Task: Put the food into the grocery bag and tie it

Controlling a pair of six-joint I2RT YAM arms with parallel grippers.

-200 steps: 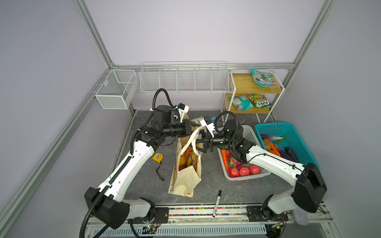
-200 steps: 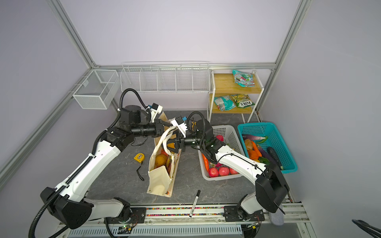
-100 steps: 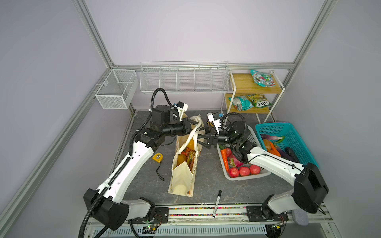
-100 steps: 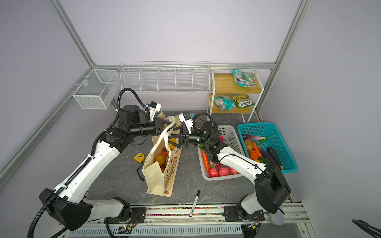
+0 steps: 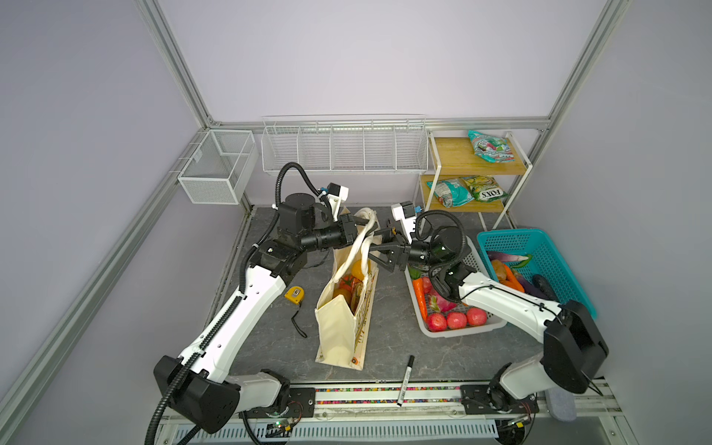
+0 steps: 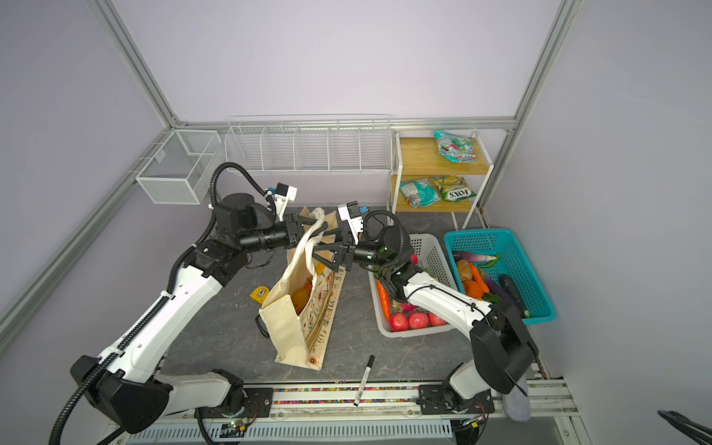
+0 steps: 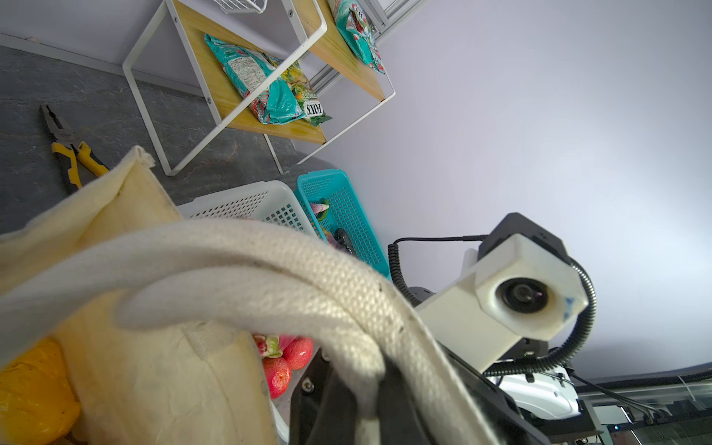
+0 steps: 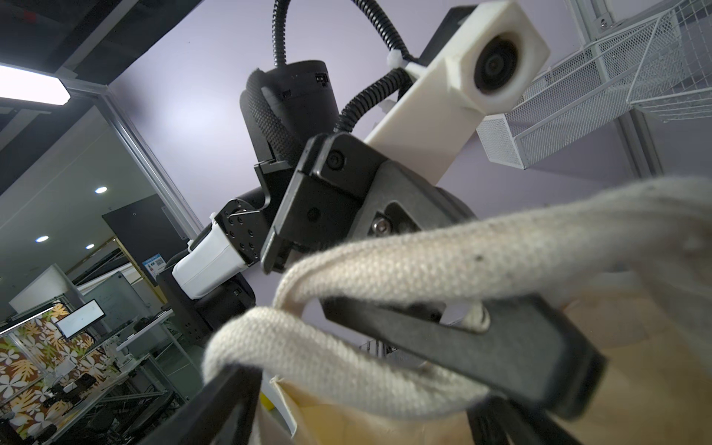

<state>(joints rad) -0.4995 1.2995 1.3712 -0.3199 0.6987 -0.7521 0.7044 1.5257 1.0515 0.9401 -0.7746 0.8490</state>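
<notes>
A white wire-mesh box hangs on the left wall, and a long white wire rack with dividers hangs on the back wall. Below them a small yellow tape measure lies on the grey tabletop.

Just right of it stands the cream canvas grocery bag, mouth open. It holds a yellow-orange round fruit above a red-orange tomato.

The left gripper is clenched on the bag's thick white rope handles, holding them up over the mouth. The right gripper faces it, released, jaws wide. In the right wrist view a handle loop drapes over one finger, unpinched.

Next, a white perforated plastic basket holds an orange carrot and three red round fruits. Behind it a two-tier wooden shelf carries teal snack packets. Far right, a teal plastic basket holds orange carrots and a dark aubergine.

The food deeper in the bag blurs together. The right arm covers the white basket's middle. Yellow-handled pliers show only in the left wrist view, handle ends hidden behind the bag's corner.
</notes>
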